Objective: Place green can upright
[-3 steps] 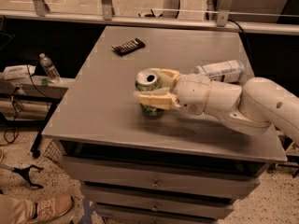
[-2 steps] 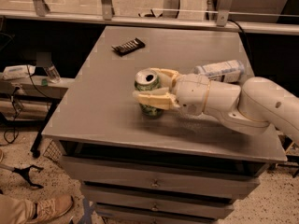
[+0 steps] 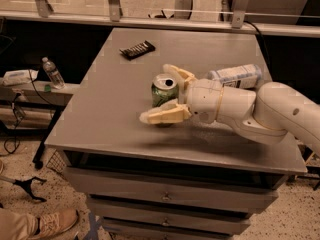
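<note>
1. Far left, off the worktop, a water bottle (image 3: 52,73) stands on a low shelf. A shoe (image 3: 54,222) shows at the bottom corner on the speckled floor.
2. The worktop (image 3: 110,109) is a flat grey slab over a stack of drawers. A dark packet (image 3: 137,49) lies towards its back left, well apart from everything else.
3. The can (image 3: 164,90) stands near the middle of the worktop. Its long axis is vertical, its silver pull-tab top is up and its base is on the surface.
4. The gripper (image 3: 156,93) reaches in level from the right, and its jaws are spread wide with the can between them. One finger sits behind the can near its top rim. The other lies in front and runs on past it to the left. The front finger hides the can's base, so it is unclear whether either finger touches the can.
5. The can lies to the left of the wrist, in line with the arm (image 3: 280,114). The placing therefore looks done, and a straight pull back to the right would probably clear it. A sideways swing could knock it over.
6. To the right, a labelled bottle (image 3: 235,76) lies on its side just behind the arm, near the wrist. Any retreat has little room on that side.
</note>
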Controlling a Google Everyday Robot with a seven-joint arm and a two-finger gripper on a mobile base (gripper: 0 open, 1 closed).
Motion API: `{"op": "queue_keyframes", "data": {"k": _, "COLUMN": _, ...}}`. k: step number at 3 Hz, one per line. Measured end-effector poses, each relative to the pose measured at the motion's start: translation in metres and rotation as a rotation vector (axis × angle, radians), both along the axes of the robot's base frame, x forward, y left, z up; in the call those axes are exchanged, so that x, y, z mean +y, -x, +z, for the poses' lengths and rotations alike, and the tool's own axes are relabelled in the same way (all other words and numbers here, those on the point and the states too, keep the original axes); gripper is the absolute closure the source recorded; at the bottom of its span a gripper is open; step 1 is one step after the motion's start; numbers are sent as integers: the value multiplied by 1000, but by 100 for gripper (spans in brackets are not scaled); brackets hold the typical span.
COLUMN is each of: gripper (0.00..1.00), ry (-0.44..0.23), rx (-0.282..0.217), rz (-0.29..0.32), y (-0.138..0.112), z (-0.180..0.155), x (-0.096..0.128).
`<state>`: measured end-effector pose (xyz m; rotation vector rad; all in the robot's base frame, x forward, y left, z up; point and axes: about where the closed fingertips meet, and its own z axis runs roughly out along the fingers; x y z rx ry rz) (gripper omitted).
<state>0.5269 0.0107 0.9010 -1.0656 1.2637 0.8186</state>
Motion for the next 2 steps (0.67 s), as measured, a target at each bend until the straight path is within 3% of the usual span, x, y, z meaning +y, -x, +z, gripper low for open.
{"op": "queue_keyframes", "data": {"k": 2, "gripper": 41, "ry": 0, "rx": -49, "rz": 2, "y": 4, "z": 5, "x": 3}}
